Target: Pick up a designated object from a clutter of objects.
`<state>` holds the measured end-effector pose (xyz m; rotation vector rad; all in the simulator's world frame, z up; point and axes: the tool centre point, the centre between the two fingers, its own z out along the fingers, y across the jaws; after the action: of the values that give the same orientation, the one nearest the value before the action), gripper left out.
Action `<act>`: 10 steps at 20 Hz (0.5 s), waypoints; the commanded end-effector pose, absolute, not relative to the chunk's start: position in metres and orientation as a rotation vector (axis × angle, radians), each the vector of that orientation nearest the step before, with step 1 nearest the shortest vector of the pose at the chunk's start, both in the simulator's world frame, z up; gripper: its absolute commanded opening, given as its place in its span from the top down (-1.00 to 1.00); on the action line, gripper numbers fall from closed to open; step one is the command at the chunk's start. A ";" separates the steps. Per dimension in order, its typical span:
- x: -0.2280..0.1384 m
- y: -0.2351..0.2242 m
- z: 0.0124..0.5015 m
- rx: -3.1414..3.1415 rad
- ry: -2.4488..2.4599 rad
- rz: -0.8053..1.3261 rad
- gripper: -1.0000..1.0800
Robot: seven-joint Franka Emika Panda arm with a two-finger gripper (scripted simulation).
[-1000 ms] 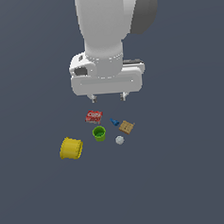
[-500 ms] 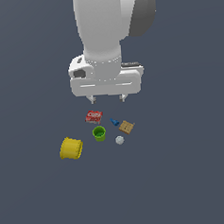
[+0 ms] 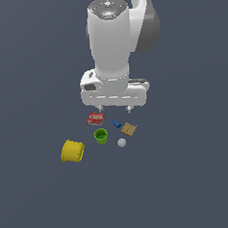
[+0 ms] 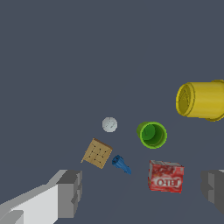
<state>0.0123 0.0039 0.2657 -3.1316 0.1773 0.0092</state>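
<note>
While small, the tan box (image 4: 97, 153) seemingly bears a dark grid.

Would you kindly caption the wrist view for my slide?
Open fingers frame the tan box, blue piece and red box below.

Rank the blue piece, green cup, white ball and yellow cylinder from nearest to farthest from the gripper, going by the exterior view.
The gripper hangs open above the clutter.
1. Blue piece: just below the fingertips in the picture.
2. Green cup: toward the exterior view's left.
3. White ball: lower in the picture; too close to the cup to rank firmly.
4. Yellow cylinder: far to the exterior view's left.
</note>
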 end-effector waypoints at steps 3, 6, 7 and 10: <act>0.010 0.016 0.233 -3.125 0.284 0.009 -0.92; 0.005 0.026 0.206 -3.116 0.373 0.008 -0.92; 0.003 0.029 0.197 -3.113 0.403 0.007 -0.92; -0.003 0.039 0.171 -3.101 0.493 0.006 -0.92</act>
<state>0.0002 0.0341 0.1846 -3.1075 0.4460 0.0077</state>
